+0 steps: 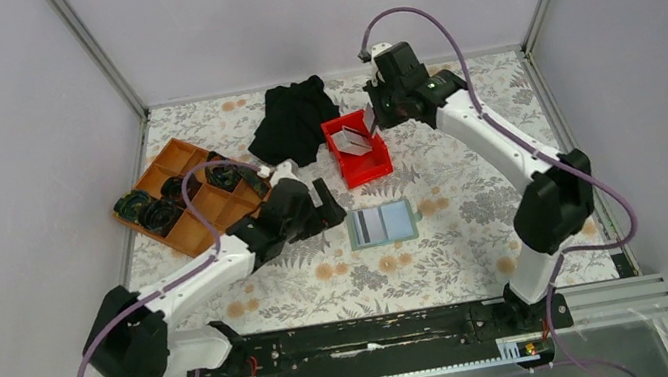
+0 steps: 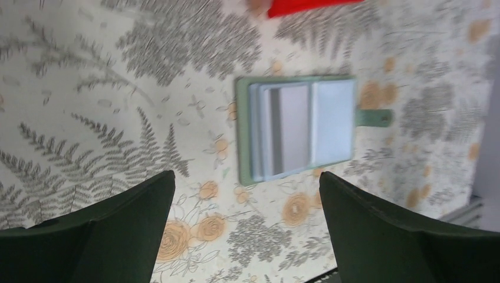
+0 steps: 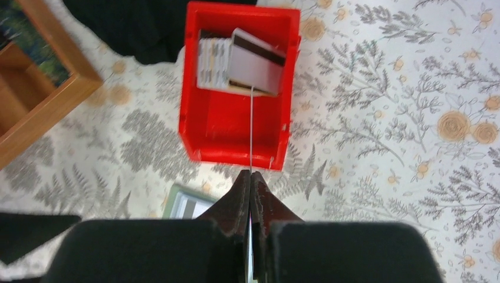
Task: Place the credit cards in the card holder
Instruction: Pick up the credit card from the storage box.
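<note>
My right gripper [image 3: 250, 180] pinches a credit card [image 3: 251, 130] edge-on over the red bin [image 3: 188, 88], upper centre; my left gripper [image 2: 246, 180] gapes beside the card holder [image 2: 295, 127], mid-frame.

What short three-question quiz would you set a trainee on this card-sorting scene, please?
1. True or false: the right hand is shut on a credit card, seen edge-on over the red bin.
2. Pick one. The card holder is: A) shut inside the red bin; B) lying open on the table; C) gripped by the left hand.
3. Fill in: the left hand is ____ and holds nothing.
Key: 1 true; 2 B; 3 open.
</note>
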Controlling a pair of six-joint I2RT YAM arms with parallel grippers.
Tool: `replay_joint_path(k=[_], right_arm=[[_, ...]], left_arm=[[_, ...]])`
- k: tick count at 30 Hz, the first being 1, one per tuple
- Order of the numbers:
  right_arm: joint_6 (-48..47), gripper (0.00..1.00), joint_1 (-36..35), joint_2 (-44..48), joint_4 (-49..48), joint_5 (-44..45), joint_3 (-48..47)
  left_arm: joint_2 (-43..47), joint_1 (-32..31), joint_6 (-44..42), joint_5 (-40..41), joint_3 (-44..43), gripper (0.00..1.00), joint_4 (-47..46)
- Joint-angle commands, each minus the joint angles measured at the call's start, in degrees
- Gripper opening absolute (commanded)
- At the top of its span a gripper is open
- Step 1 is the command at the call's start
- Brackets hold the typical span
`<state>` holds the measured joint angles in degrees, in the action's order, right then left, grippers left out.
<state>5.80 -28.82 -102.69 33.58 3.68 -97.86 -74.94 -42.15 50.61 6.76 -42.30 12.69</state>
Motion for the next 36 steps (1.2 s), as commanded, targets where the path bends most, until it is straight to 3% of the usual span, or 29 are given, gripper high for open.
replay_joint_path(k=[1, 9, 16, 27, 36], right_arm=[[-0.63, 0.0, -0.68, 9.34, 3.56, -7.32, 3.14], [0.9, 0.0, -0.71, 20.89, 8.11, -21.52, 13.08], [2.18, 0.0, -0.71, 28.12, 10.75, -35.43, 19.9], [5.09, 0.0, -0.71, 30.02, 8.82, -51.03, 24.13], [6.71, 0.0, -0.72, 28.26, 5.27, -56.5, 26.3]], left_arm=[[6.4, 2.9, -8.12, -5.71, -0.26, 1.0, -10.71], [8.19, 7.13, -15.52, -26.03, -3.53, 1.0, -16.67], [6.9, 7.49, -17.19, -34.4, -4.7, 1.0, -17.1], [4.86, 9.67, -18.23, -46.65, -4.55, 1.0, -19.33], [3.78, 13.94, -14.29, -58.37, -2.5, 0.87, -25.7]])
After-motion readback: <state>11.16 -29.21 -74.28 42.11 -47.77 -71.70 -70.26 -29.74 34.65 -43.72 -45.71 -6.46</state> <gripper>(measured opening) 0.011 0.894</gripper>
